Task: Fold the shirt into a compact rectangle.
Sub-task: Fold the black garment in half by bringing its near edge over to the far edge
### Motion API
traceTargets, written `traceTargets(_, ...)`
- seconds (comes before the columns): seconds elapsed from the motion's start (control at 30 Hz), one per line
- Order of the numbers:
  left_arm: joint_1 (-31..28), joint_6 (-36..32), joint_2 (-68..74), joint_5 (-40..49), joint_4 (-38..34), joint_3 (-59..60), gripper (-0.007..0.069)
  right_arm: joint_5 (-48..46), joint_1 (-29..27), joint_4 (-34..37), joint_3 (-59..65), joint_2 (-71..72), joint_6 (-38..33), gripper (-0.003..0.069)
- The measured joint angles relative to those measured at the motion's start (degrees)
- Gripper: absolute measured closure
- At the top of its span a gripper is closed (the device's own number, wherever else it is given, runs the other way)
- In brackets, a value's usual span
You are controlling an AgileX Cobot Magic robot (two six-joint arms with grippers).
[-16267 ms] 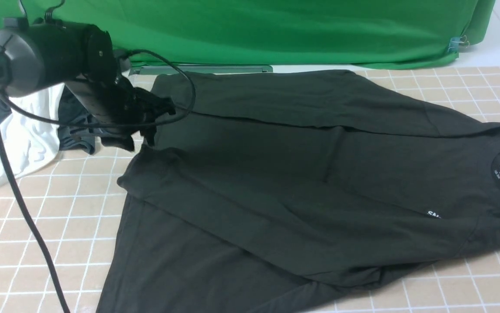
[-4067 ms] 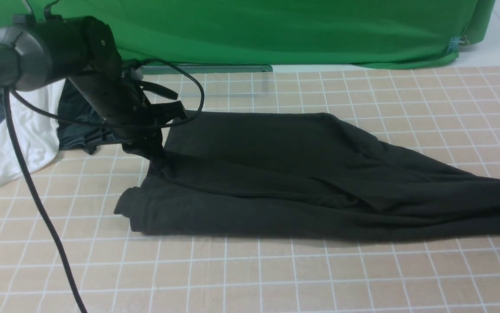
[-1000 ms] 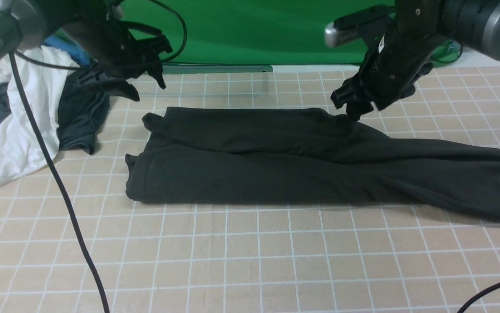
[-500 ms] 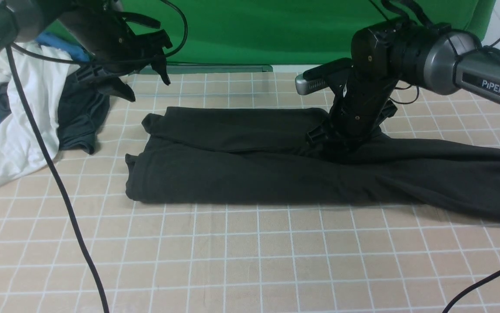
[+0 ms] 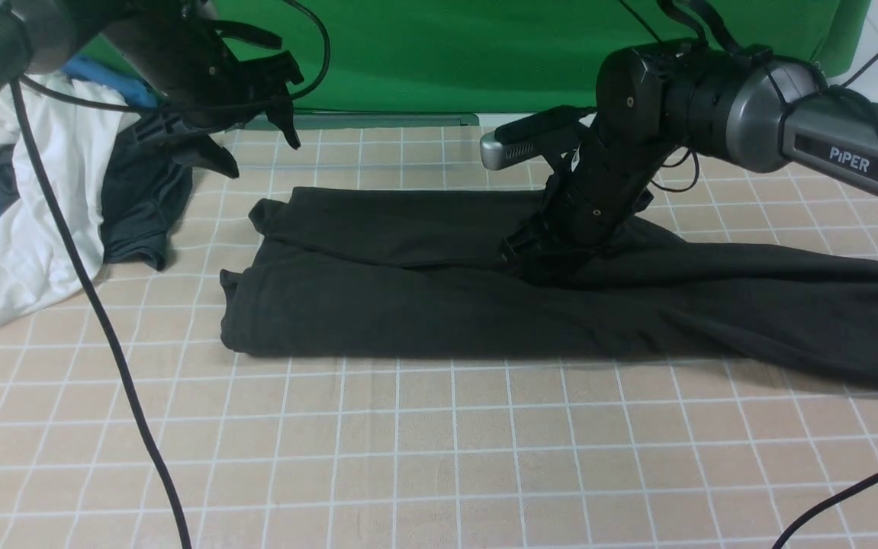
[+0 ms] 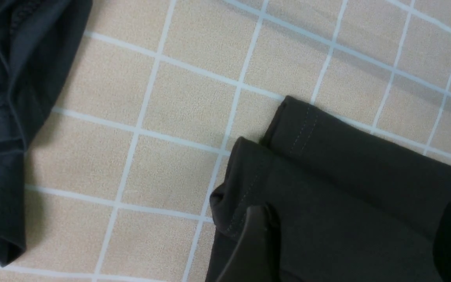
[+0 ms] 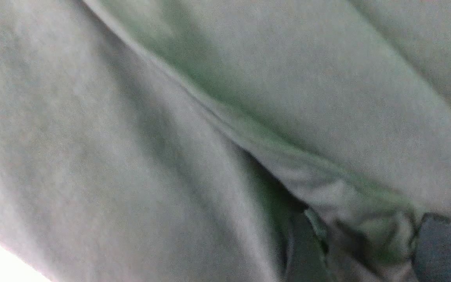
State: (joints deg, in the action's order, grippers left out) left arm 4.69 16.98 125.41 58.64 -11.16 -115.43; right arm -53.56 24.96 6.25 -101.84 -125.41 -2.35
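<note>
Down onto the middle of the shirt [image 5: 377,305] had come the right claw [image 5: 541,271], which a little earlier hung above the cloth's far edge. The left claw [image 5: 255,145], clamped on the near-left corner four seconds earlier, had let go and stood raised with its jaws spread wide and empty. The shirt itself, once spread flat with its print and neck tag showing, lay folded into a long dark band on the tiled table [image 5: 439,457].

That band ran directly beneath the right claw and stretched well out to both sides of it. Its hemmed end lay below and just inward of the left claw. In the right wrist view a ridge of cloth was bunched between the two fingers [image 7: 305,250]. Whether they had truly closed on it could not be told.

The fabric looked light, limp and thin. It would likely sag, drag and slide layer over layer, not hold any shape. A sound hold would probably pinch all layers together at the stitched corners of one end, one claw at each, so the end could be carried over whole. Just outward of the left claw lay a dark grey garment [image 5: 137,206], and snagging it seemed a risk.
</note>
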Motion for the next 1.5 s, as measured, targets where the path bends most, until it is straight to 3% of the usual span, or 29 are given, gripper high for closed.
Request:
traceTargets(0.4, 0.00, 0.00, 0.00, 0.00, 0.00, 0.00, 0.0086, 0.73, 0.10, -0.63, -0.06, -2.50, -0.11, 0.0312)
traceTargets(0.5, 0.00, 0.00, 0.00, 0.00, 0.00, 0.00, 0.0086, 1.01, 0.10, -0.99, -0.11, -2.50, -1.20, 0.0407)
traceTargets(0.53, 0.00, 0.00, 0.00, 0.00, 0.00, 0.00, 0.0086, 1.29, 0.10, -1.17, -0.11, -2.50, -2.36, 0.0526)
traceTargets(0.63, 0.00, 0.00, 0.00, 0.00, 0.00, 0.00, 0.0086, 1.84, 0.04, -1.74, -0.11, -2.38, -3.23, 0.0608)
traceTargets(0.7, 0.00, 0.00, 0.00, 0.00, 0.00, 0.00, 0.0086, 1.88, -0.19, -2.07, -0.76, -2.38, -3.29, 0.0623)
traceTargets(0.97, 0.00, 0.00, 0.00, 0.00, 0.00, 0.00, 0.0086, 5.02, -3.31, -2.25, -5.61, -2.40, -3.24, 0.0626)
traceTargets(1.13, 0.00, 0.12, 0.00, -0.41, 0.06, 0.00, 0.0086, 12.28, -5.33, -3.07, -6.86, -4.14, -3.24, 0.0600)
traceTargets(1.23, 0.00, 0.18, 0.00, -1.02, 0.12, 0.00, 0.0086, 16.82, -5.62, -3.58, -6.86, -5.42, -3.24, 0.0552)
traceTargets(1.33, 0.00, 0.13, 0.00, -1.14, 0.23, 0.00, 0.0086, 22.26, -6.01, -4.22, -6.86, -6.38, -3.19, 0.0440)
traceTargets(1.4, 0.00, -0.20, 0.00, -0.64, 0.35, 0.00, 0.0086, 23.37, -6.12, -4.77, -6.99, -6.45, -3.19, 0.0373)
traceTargets(1.5, 0.00, -1.84, 0.00, 3.40, 0.41, 0.00, 0.0090, 21.05, -6.19, -4.98, -8.64, -6.33, -2.97, 0.0340)
